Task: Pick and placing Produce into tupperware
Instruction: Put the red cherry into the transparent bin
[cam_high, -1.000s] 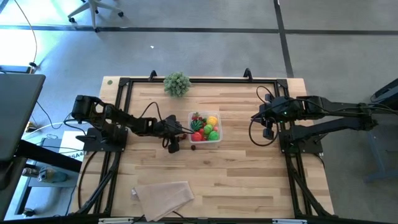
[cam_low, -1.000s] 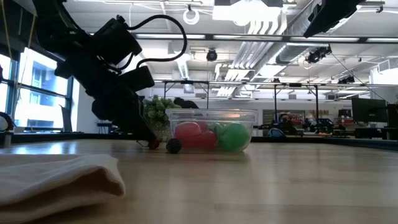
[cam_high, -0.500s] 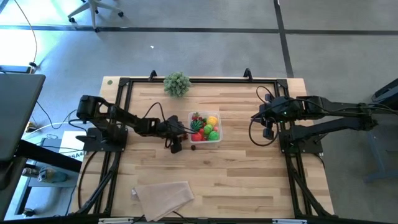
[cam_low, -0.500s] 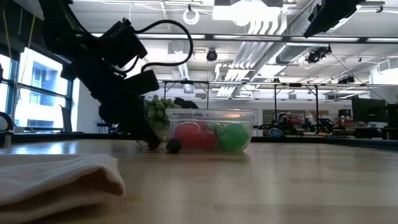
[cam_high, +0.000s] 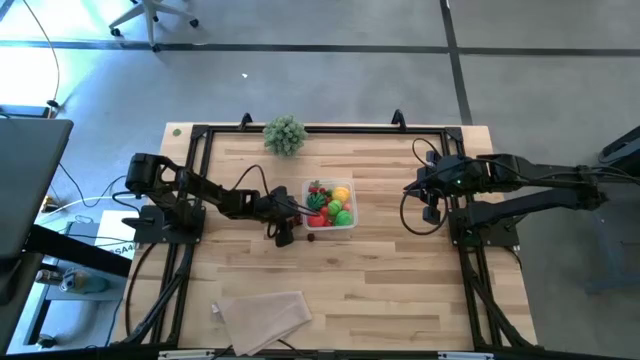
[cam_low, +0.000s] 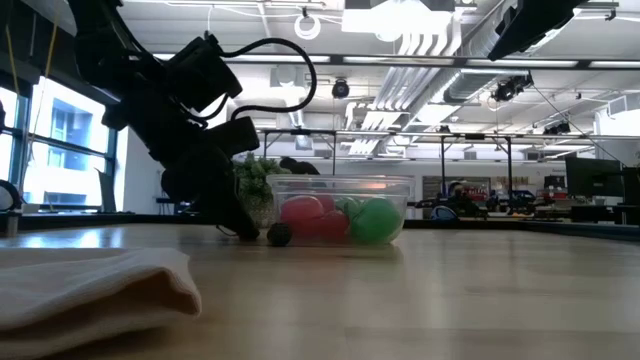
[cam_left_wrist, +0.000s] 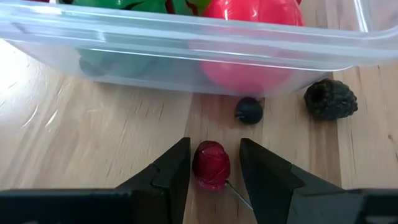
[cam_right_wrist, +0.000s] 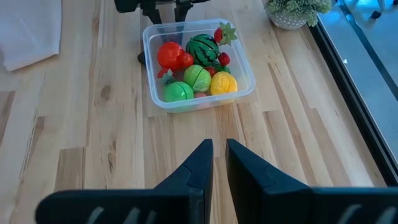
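Setting: an open-plan robotics lab or industrial workspace. Indicators: exposed ceiling ducts (cam_low: 440, 45) and strip lighting, grey concrete floor (cam_high: 330, 80), a rolling office chair base (cam_high: 150, 15), and 1 wooden table (cam_high: 380, 290) in a black frame carrying 2 arms.

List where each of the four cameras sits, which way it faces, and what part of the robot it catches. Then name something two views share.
High view: overhead, straight down on the table; both arms.
Low view: table height, looking level at the tupperware; left arm.
Left wrist view: on the left arm, at a small red piece between the left gripper fingers.
Right wrist view: on the right arm, across the table; right gripper shut.
Shared: the tupperware shows in all four views.
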